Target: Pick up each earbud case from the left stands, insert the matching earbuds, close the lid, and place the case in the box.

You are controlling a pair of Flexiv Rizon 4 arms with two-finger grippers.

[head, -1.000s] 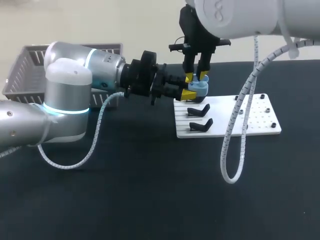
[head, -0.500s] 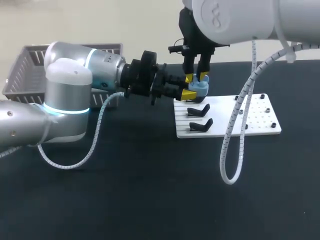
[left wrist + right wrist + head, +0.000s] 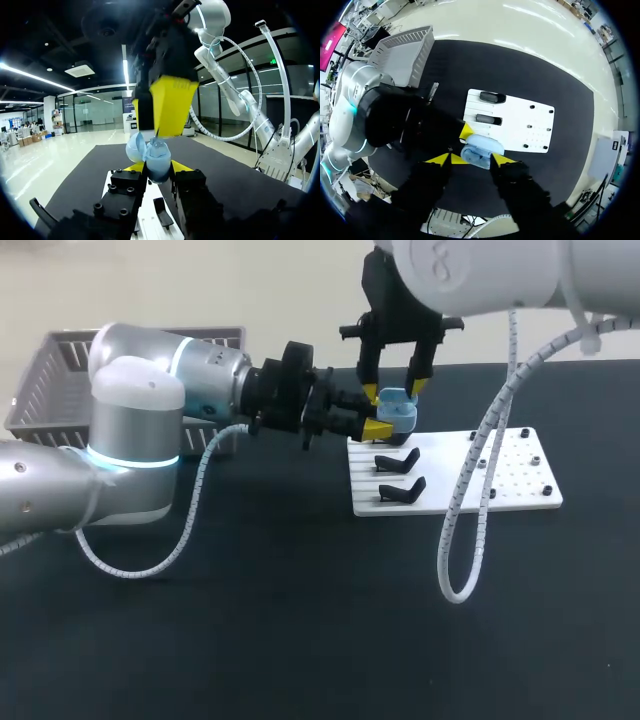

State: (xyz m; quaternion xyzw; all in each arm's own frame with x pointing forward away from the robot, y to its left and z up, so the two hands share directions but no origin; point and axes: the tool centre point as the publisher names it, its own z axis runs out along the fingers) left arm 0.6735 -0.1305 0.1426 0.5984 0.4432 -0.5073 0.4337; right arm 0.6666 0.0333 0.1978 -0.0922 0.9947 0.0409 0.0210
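Silver-white arms (image 3: 130, 430) carry coiled white cables (image 3: 446, 550), a cyan ring (image 3: 130, 462), black yellow-tipped end effectors (image 3: 380, 415).

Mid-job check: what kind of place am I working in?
Likely a robotics test bench, not a home: a white fixture board with black stands, a grey mesh basket, all on a black table.

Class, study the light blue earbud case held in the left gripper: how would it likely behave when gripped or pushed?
The earbud case looks smooth and rounded, so it may slip or roll if released. It seems rigid: the left gripper pinches it without visible denting. Its lid stands open, so a push could shut it.
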